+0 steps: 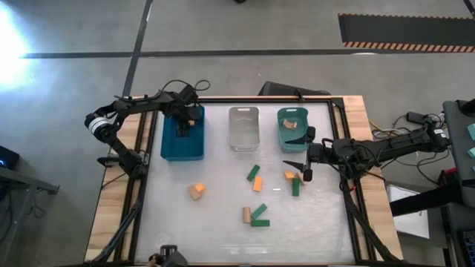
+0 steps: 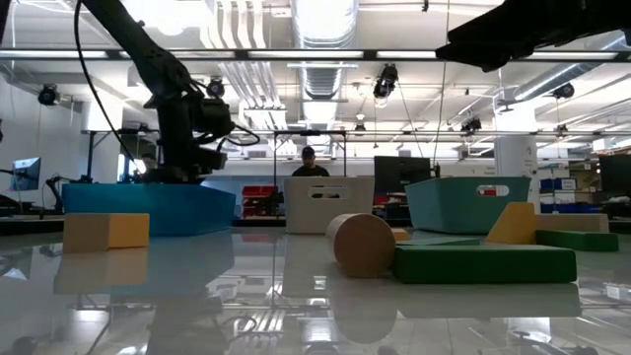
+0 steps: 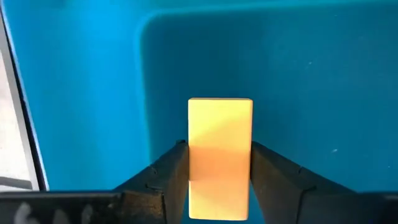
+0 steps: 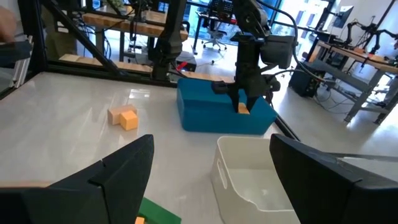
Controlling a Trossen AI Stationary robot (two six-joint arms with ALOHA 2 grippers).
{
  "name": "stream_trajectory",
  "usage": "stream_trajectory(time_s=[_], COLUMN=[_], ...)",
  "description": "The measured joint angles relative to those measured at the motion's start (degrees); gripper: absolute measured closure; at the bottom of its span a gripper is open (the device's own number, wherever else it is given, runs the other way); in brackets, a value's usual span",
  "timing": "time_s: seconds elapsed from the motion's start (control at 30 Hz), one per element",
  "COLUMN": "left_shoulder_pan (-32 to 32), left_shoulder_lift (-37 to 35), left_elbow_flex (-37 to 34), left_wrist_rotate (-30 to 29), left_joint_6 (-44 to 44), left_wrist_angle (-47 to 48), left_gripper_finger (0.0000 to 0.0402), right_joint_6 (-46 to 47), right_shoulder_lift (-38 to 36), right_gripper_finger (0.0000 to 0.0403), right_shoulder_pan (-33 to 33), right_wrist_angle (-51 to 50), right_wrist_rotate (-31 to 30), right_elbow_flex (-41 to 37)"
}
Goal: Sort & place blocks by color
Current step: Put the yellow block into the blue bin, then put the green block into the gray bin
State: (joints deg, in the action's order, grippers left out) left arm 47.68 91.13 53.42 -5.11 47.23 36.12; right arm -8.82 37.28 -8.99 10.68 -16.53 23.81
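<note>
My left fingers [image 3: 219,186] stood partly open with an orange block [image 3: 220,155] upright between them, a finger [image 3: 168,177] close against each of its long sides; whether I gripped it firmly or it was only just touching, I could not tell. Directly below the block lay the floor of the blue bin [image 1: 182,141], over which those fingers hung. Beyond that bin, away from my left side, stood the clear bin [image 1: 244,127] and then the teal bin [image 1: 294,130], which had a tan piece [image 1: 290,124] inside. My right fingers [image 1: 306,157] were spread wide with nothing between them, above the bench [image 1: 223,222] just in front of the teal bin. Close beside them lay a small orange block [image 1: 289,175] and a dark green bar [image 1: 295,186], the two touching. Farther from them toward the middle of the bench were a green bar [image 1: 253,173] and an orange bar [image 1: 257,183] next to each other. Farther out still, a tan cylinder [image 1: 246,215] lay just beside two green bars [image 1: 259,216] set in a V. Well apart from all of these, out in front of the blue bin, sat a tan and orange pair of blocks [image 1: 196,191], touching.
</note>
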Motion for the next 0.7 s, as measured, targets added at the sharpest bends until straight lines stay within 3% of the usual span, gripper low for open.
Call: stream_trajectory(time_s=[0.47,0.6,0.7], left_shoulder_pan=[-0.7,-3.9,-7.1], left_shoulder_lift=[-1.6,-4.4,-7.5], left_elbow_flex=[0.9,3.5,5.3], left_wrist_rotate=[-6.7,-13.7,-14.5], left_joint_6=[-1.0,-9.4,-16.8], left_wrist_angle=[1.2,4.3,5.9], left_gripper_finger=[0.0250,0.0249,0.0249], right_joint_6=[1.6,4.8,8.7], right_shoulder_lift=[0.0,0.0,0.3], right_gripper_finger=[0.0090,0.0090,0.0090], right_shoulder_pan=[0.0,0.0,0.0], right_wrist_angle=[-0.2,-0.4,-0.7], right_wrist_rotate=[0.0,0.0,0.0], right_elbow_flex=[0.0,0.0,0.0])
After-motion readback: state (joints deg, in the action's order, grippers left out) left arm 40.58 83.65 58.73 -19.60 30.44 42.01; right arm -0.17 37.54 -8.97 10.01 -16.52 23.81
